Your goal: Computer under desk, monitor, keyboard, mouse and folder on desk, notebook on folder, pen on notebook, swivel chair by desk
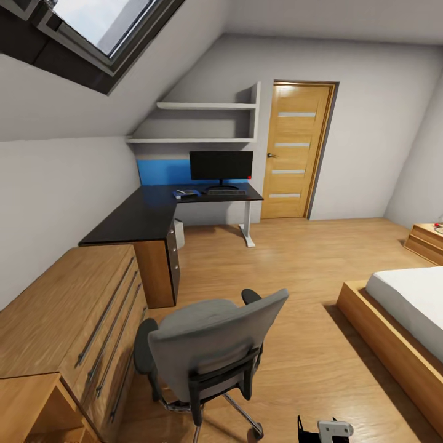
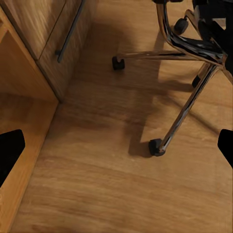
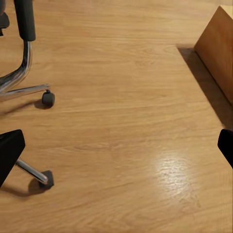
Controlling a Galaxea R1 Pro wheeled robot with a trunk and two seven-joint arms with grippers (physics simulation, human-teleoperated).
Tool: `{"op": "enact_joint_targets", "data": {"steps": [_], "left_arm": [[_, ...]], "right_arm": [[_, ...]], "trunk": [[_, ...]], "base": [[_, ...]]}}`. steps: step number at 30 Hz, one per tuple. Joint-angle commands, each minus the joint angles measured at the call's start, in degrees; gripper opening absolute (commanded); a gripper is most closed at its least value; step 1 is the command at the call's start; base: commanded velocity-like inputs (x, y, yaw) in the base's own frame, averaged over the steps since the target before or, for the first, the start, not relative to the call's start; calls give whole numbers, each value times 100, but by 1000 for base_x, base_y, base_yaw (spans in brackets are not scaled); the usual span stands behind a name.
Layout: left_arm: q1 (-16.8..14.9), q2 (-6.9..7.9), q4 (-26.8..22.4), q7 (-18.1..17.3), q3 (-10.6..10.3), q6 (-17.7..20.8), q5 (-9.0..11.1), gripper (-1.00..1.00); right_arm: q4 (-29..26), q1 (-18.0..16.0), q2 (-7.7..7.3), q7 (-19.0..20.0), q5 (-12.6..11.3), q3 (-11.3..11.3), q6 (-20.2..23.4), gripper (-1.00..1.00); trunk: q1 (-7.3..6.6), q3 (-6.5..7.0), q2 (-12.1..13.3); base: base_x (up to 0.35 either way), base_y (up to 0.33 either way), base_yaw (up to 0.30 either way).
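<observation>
The grey swivel chair (image 1: 209, 344) stands close in front of me with its backrest toward me, well away from the black L-shaped desk (image 1: 138, 215) at the far wall. On the desk stands the black monitor (image 1: 221, 166), with the keyboard (image 1: 226, 192) lying before it. Left of the keyboard lies a small flat blue and dark pile (image 1: 185, 194), too small to tell apart. A pale computer tower (image 1: 179, 234) sits under the desk. My left gripper (image 2: 116, 150) hangs open over the floor by the chair's chrome base (image 2: 189, 53). My right gripper (image 3: 116, 150) is open above bare floor.
A wooden chest of drawers (image 1: 67, 332) runs along the left wall up to the desk. A bed (image 1: 400, 320) with a wooden frame fills the right side, with a nightstand (image 1: 426, 241) beyond it. A wooden door (image 1: 296, 151) is shut to the right of the desk. Chair casters (image 3: 47, 98) lie near my right gripper.
</observation>
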Motion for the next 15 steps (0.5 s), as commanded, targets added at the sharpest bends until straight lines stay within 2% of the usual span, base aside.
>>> {"op": "enact_joint_targets", "data": {"steps": [1, 6, 15], "left_arm": [[-4, 1, 3, -10, 4, -24, 34, 100], [-4, 13, 1, -10, 4, -25, 31, 100], [-4, 14, 1, -10, 4, -20, 30, 100]], "right_arm": [[0, -2, 0, -48, -2, 49, 0, 100], [0, -2, 0, -47, -5, 49, 7, 100], [0, -2, 0, -41, -4, 49, 15, 100]], "trunk": [[0, -6, -3], [0, -6, -3], [0, -6, -3]], "base": [[0, 0, 186], [0, 0, 182], [-19, 0, 35]]}}
